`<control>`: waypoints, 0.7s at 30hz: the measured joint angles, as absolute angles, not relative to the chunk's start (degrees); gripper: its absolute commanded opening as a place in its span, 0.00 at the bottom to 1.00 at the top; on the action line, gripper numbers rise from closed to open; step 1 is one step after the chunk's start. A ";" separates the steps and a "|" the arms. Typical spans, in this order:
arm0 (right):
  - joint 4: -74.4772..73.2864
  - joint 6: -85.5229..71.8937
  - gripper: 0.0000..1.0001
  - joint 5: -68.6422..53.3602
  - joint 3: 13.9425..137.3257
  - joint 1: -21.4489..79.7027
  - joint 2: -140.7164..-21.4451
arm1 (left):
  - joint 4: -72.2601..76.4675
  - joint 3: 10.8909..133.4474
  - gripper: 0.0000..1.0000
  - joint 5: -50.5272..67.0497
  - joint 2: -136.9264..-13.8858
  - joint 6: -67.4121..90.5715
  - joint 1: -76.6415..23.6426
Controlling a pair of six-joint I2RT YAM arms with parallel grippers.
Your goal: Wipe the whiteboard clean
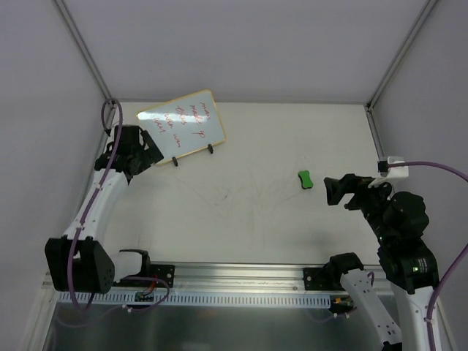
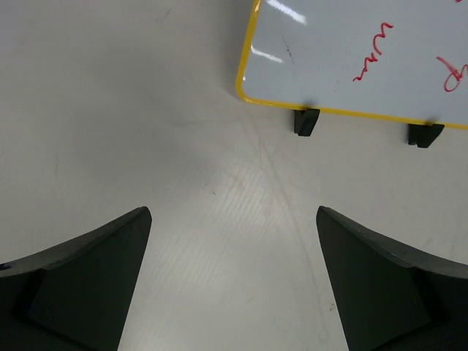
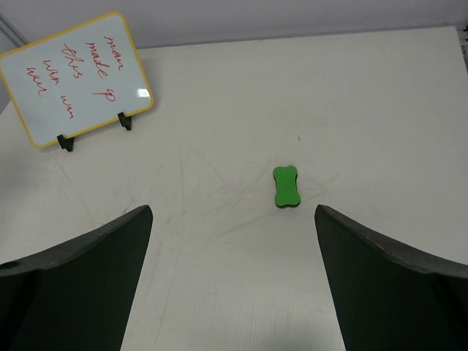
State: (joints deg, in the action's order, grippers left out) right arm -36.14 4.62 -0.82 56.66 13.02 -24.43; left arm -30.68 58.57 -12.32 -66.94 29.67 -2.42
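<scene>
The whiteboard (image 1: 183, 124) stands tilted on two small black feet at the back left, with a yellow frame and red handwriting across its face. My left gripper (image 1: 153, 149) sits open just left of its lower corner, apart from it. In the left wrist view the whiteboard (image 2: 365, 51) is ahead and to the right of my open left gripper (image 2: 232, 213). A small green eraser (image 1: 305, 179) lies flat on the table to the right of the middle. My right gripper (image 1: 331, 191) hovers open just right of it. The right wrist view shows the eraser (image 3: 286, 186) ahead of my open right gripper (image 3: 232, 210), and the whiteboard (image 3: 73, 80) far off to the left.
The pale table (image 1: 248, 212) carries faint scuff marks. Grey walls enclose it at the back and on both sides. A metal rail (image 1: 234, 281) with both arm bases runs along the near edge.
</scene>
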 measured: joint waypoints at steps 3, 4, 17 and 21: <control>-36.25 3.73 0.99 -0.97 54.41 13.02 -24.43 | -27.77 58.76 0.99 -12.75 -75.09 32.05 -3.53; -36.34 3.55 0.99 -0.99 53.78 13.02 -24.45 | -26.94 59.18 0.98 -12.80 -77.84 32.69 -4.21; -36.29 1.69 0.99 -1.54 52.05 13.02 -26.70 | -19.99 73.06 0.75 -15.57 -103.85 35.48 -9.85; -36.27 1.43 0.99 -1.30 51.88 13.02 -27.27 | -19.05 74.96 0.66 -15.64 -106.74 36.12 -10.20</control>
State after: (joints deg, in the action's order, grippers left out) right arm -36.27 1.43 -1.30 51.88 13.02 -27.27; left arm -19.05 74.96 -15.64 -106.74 36.12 -10.20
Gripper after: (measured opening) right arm 0.990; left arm 0.686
